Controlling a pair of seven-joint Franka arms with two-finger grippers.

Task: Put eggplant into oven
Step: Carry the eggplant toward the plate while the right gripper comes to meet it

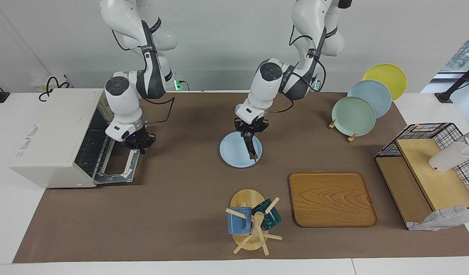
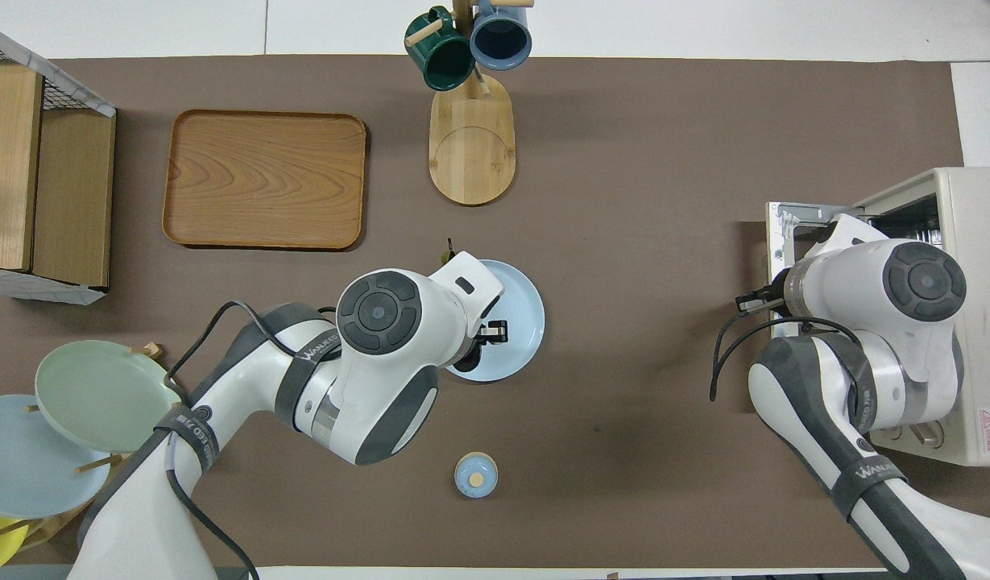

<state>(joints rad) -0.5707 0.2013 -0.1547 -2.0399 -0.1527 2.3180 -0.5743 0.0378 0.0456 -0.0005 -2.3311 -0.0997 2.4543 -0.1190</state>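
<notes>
The eggplant (image 1: pixel 250 148), slim and dark, hangs tip-down from my left gripper (image 1: pixel 250 134), which is shut on its upper end over the light blue plate (image 1: pixel 230 152). In the overhead view the left arm covers the grip, and only the eggplant's stem tip (image 2: pixel 449 248) pokes out by the plate (image 2: pixel 520 342). The cream oven (image 1: pixel 47 133) stands at the right arm's end of the table with its glass door (image 1: pixel 118 168) dropped open. My right gripper (image 1: pixel 138 144) is shut and empty, just above the door's edge nearest the robots. The same oven (image 2: pixel 958 201) shows in the overhead view.
A wooden tray (image 1: pixel 333 198) and a mug rack (image 1: pixel 253 223) lie farther from the robots than the plate. A rack of plates (image 1: pixel 354 110) and a wire basket with boards (image 1: pixel 425 172) stand toward the left arm's end. A small blue lidded pot (image 2: pixel 476 475) sits near the robots.
</notes>
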